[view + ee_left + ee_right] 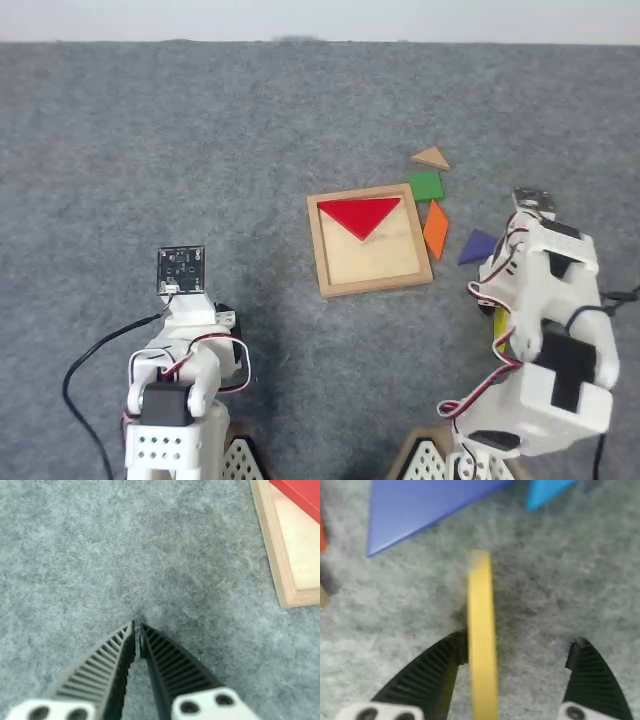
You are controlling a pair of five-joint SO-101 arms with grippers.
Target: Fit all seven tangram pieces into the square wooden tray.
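While left claw sits closed, right claw straddles yellow piece.

Light: was bright and even, tbh
Shadows: faint smudge by the yellow piece
Brightest: pale strip at 12 o'clock, high view

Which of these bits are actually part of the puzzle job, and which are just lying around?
Part of the job: wooden tray, red triangle, tan triangle, green square, orange piece, blue triangle, yellow piece, light-blue piece.
Just there: grey mat.
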